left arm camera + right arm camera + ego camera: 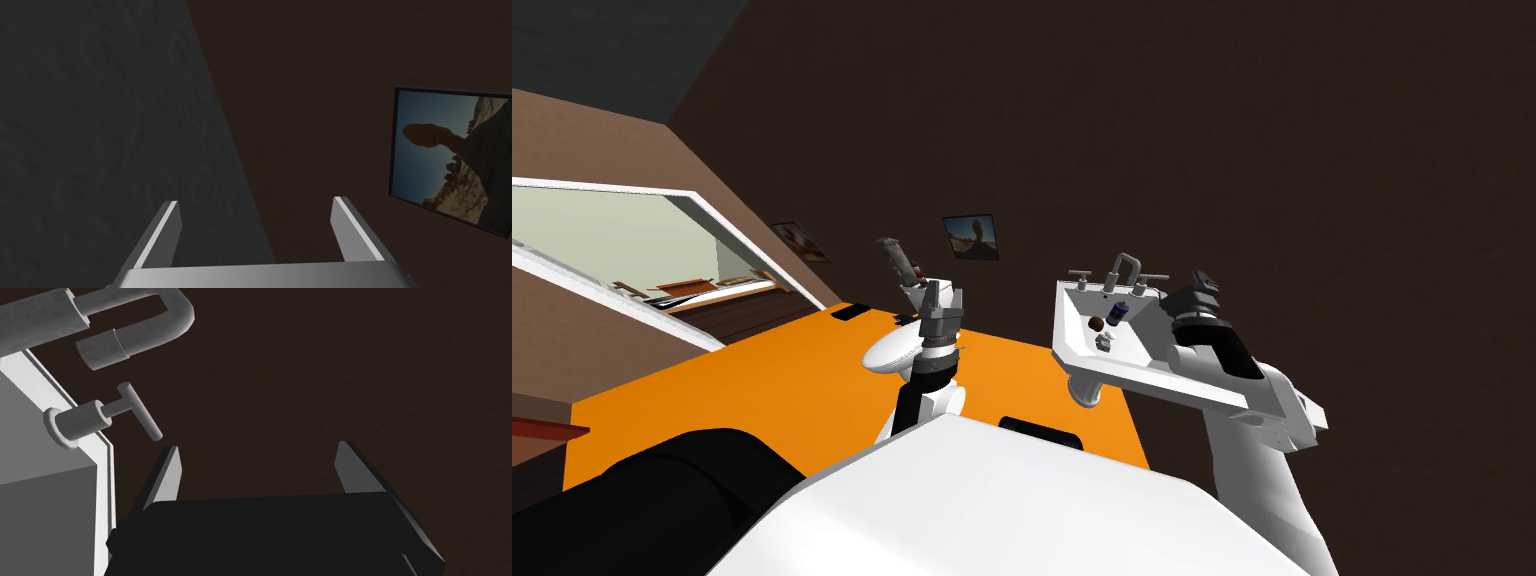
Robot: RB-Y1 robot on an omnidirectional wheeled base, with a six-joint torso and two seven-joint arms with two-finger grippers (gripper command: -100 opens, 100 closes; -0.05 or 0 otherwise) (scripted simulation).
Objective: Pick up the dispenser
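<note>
Plainly, left gripper [256, 201] idle, both spread, the right gripper [258, 453] may clip the adjacent tap handle [141, 412] reaching the dispenser [1117, 311].

White sink [1152, 375] with a grey faucet [1123, 267]. Dark blue dispenser [1116, 312] and 1 small brown object [1094, 323]. Bright orange floor [762, 390], plain dark brown wall [1262, 150]. Black-framed picture [450, 160]: blue sky, tan rock.
</note>
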